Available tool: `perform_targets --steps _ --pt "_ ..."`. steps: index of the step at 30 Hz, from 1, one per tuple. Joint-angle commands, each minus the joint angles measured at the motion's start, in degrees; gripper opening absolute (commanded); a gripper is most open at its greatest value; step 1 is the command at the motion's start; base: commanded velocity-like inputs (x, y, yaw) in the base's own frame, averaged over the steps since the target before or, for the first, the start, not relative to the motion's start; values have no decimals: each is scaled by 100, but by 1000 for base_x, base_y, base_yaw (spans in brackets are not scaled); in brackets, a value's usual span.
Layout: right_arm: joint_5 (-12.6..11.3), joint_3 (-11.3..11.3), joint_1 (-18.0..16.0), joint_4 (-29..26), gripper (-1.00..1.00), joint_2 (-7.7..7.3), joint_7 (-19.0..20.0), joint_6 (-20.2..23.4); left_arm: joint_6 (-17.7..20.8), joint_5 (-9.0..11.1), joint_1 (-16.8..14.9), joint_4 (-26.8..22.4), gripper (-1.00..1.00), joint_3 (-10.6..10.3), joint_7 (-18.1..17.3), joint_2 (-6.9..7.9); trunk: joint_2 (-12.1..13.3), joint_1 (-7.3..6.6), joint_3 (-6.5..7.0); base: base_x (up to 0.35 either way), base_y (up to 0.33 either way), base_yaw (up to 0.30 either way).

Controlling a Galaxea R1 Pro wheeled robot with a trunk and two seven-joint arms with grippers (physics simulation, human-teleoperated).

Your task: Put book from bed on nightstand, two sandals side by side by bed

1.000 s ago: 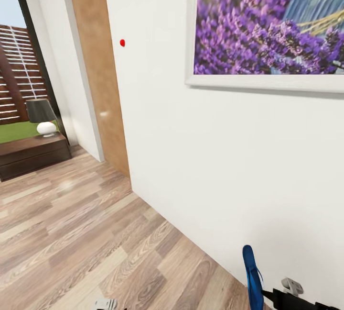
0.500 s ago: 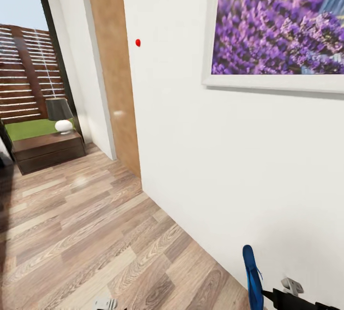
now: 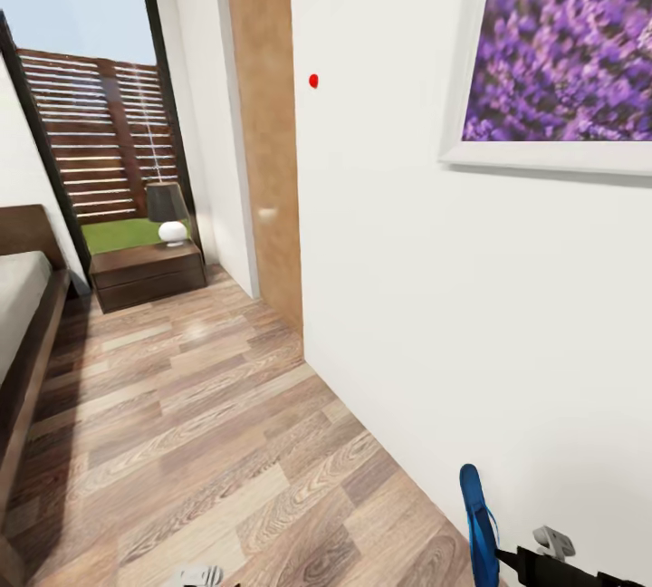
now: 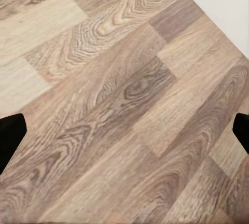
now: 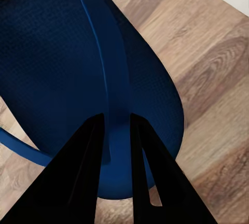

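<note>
Carrying sandal [image 5: 62, 73]: right gripper [image 5: 116, 125] pinched on its thin thong strap, sole hanging on edge above floor [image 3: 208, 442]. Light, floppy; strap grip likely swings. Left gripper [image 4: 124, 130] spread, empty. Bed [image 3: 23, 324] ahead-left.

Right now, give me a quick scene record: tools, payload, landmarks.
right tool: shut on a strap of the sandal
left tool: open, nothing between its fingers, over the floor
nightstand: far end, by the window, lamp on top
bed: at left edge
wall: close on the right, picture hung on it
</note>
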Motion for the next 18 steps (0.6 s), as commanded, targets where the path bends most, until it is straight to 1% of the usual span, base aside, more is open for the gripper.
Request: perform_targets --steps 1,18 --pt "-66 15 -1 -7 -100 -6 4 55 38 -8 -4 -5 100 21 -43 -5 -3 0 -6 22 0 291" --pt "-66 15 -1 -7 -100 -7 7 55 31 -11 -4 -5 100 19 -41 -5 -3 0 -6 3 0 291"
